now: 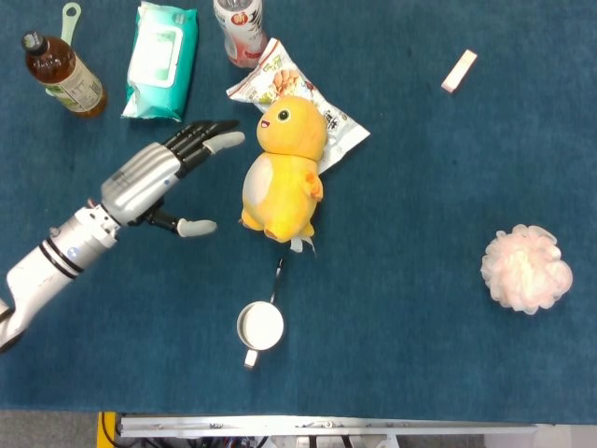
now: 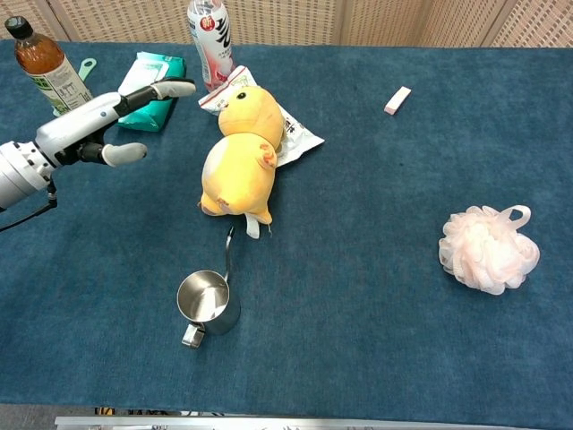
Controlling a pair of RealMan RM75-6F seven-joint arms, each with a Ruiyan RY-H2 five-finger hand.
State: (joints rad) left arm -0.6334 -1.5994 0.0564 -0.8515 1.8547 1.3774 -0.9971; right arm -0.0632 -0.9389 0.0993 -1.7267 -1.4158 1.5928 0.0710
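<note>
My left hand (image 1: 159, 179) (image 2: 100, 119) hovers open over the blue cloth, fingers spread and stretched toward the yellow plush chick (image 1: 283, 173) (image 2: 238, 155). A small gap separates the fingertips from the toy. The chick lies on its side, partly on a snack packet (image 1: 280, 77) (image 2: 295, 130). Behind the hand lie a teal wipes pack (image 1: 160, 62) (image 2: 145, 70) and a tea bottle (image 1: 63, 75) (image 2: 45, 61). My right hand is out of both views.
A steel cup (image 1: 260, 327) (image 2: 208, 303) stands in front of the chick. A pink-white drink bottle (image 1: 240, 30) (image 2: 209, 43) is at the back, a small pink eraser (image 1: 459, 71) (image 2: 397, 99) back right, a pink bath pouf (image 1: 526, 268) (image 2: 488, 248) at the right.
</note>
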